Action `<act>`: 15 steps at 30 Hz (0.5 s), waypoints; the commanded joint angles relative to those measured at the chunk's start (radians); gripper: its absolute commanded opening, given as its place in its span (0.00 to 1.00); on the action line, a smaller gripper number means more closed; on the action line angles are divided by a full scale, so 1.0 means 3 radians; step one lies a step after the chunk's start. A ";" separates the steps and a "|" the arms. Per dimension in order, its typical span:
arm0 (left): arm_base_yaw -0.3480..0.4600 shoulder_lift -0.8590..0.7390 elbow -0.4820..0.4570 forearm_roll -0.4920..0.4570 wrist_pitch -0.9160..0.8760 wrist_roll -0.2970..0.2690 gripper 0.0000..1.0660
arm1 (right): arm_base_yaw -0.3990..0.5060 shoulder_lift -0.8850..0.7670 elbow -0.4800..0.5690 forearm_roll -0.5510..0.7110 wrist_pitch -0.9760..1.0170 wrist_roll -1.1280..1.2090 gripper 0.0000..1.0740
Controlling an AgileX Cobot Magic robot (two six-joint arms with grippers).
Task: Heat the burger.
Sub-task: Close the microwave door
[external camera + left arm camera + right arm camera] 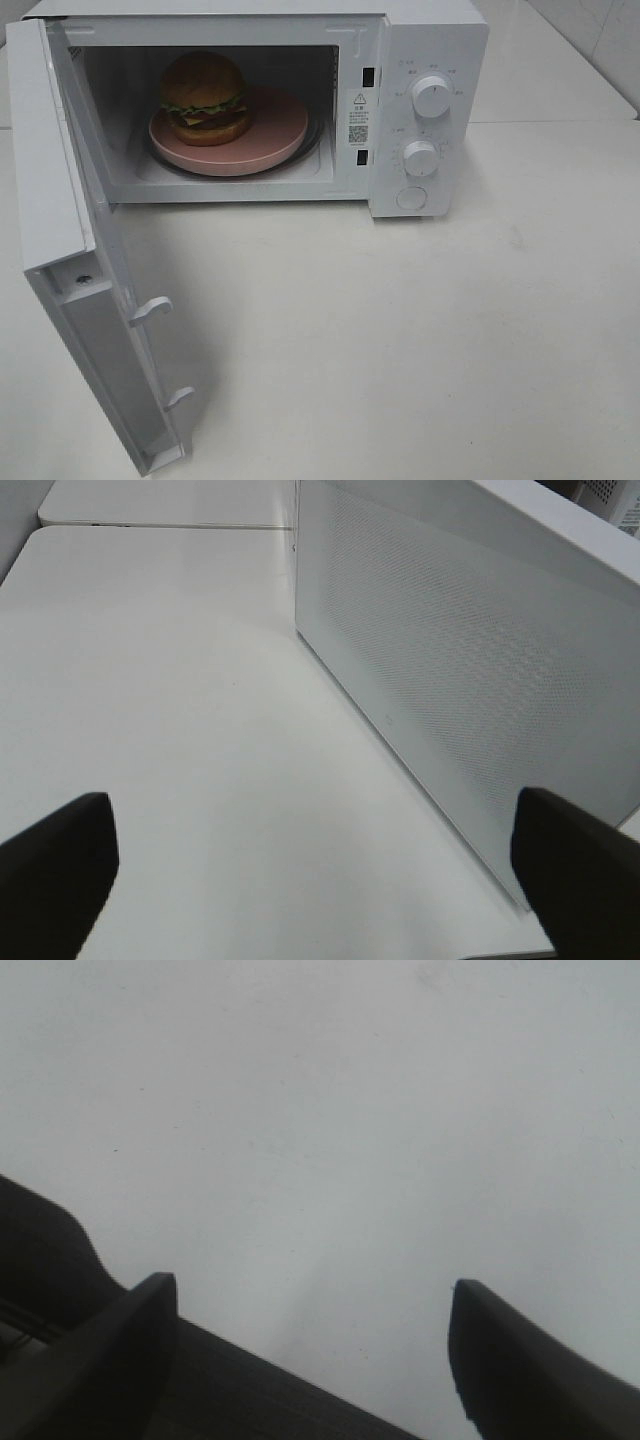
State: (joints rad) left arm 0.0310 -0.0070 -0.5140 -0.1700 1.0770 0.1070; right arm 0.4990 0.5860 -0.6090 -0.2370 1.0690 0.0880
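Nearest the high camera stands the microwave door [105, 340], swung fully open on its hinge at the left of the microwave [430, 50], its inner face and two latch hooks turned toward the table [400, 350]. Burger [204, 97] sits upright on the pink plate [285, 125] inside the cavity, left of centre.

Left gripper [312, 798]: fingers wide apart, nothing between them. It is on the outer side of the door, whose perforated face runs lengthwise away from it, just beside one finger; contact cannot be confirmed. Right gripper [312, 1282]: fingers apart, empty, over bare table.

Assessment: loading appears complete and closing the door is the step due. The left arm is the nearer, placed to push the outer face toward the cavity. Both knobs [432, 97] lie on the right arm's side.
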 commanded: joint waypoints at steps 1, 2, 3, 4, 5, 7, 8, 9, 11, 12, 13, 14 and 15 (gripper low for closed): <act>0.0010 -0.0047 -0.0003 -0.0010 -0.0030 -0.0003 0.94 | -0.0350 -0.0257 0.0060 0.0187 -0.0083 0.0033 0.69; 0.0010 -0.0047 -0.0003 -0.0010 -0.0030 -0.0003 0.94 | -0.0440 -0.0307 0.0070 0.0267 -0.0110 0.0033 0.69; 0.0010 -0.0047 -0.0003 -0.0010 -0.0030 -0.0003 0.94 | -0.0440 -0.0307 0.0070 0.0267 -0.0110 0.0033 0.69; 0.0010 -0.0047 -0.0003 -0.0010 -0.0030 -0.0003 0.94 | -0.0610 -0.0433 0.0103 0.0383 -0.0173 0.0033 0.69; 0.0010 -0.0047 -0.0003 -0.0010 -0.0030 -0.0003 0.94 | -0.0610 -0.0433 0.0103 0.0383 -0.0173 0.0033 0.69; 0.0010 -0.0047 -0.0003 -0.0010 -0.0030 -0.0003 0.94 | -0.0853 -0.0620 0.0187 0.0487 -0.0270 0.0033 0.69; 0.0010 -0.0047 -0.0003 -0.0010 -0.0030 -0.0003 0.94 | -0.0853 -0.0620 0.0187 0.0487 -0.0270 0.0033 0.69; 0.0010 -0.0047 -0.0003 -0.0010 -0.0030 -0.0003 0.94 | -0.0993 -0.0740 0.0263 0.0517 -0.0317 0.0013 0.69; 0.0010 -0.0047 -0.0003 -0.0010 -0.0030 -0.0003 0.94 | -0.1057 -0.0807 0.0300 0.0530 -0.0313 -0.0003 0.69; 0.0010 -0.0047 -0.0003 -0.0010 -0.0030 -0.0003 0.94 | -0.1153 -0.0907 0.0320 0.0533 -0.0277 -0.0040 0.69; 0.0010 -0.0047 -0.0003 -0.0010 -0.0030 -0.0003 0.94 | -0.1190 -0.0960 0.0333 0.0533 -0.0253 -0.0043 0.69; 0.0010 -0.0047 -0.0003 -0.0010 -0.0030 -0.0003 0.94 | -0.1190 -0.0960 0.0333 0.0533 -0.0253 -0.0043 0.69; 0.0010 -0.0047 -0.0003 -0.0010 -0.0030 -0.0003 0.94 | -0.1243 -0.1077 0.0347 0.0543 -0.0240 -0.0043 0.69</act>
State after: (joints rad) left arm 0.0310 -0.0070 -0.5140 -0.1700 1.0770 0.1070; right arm 0.1420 0.2890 -0.5100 -0.0770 0.9930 0.0810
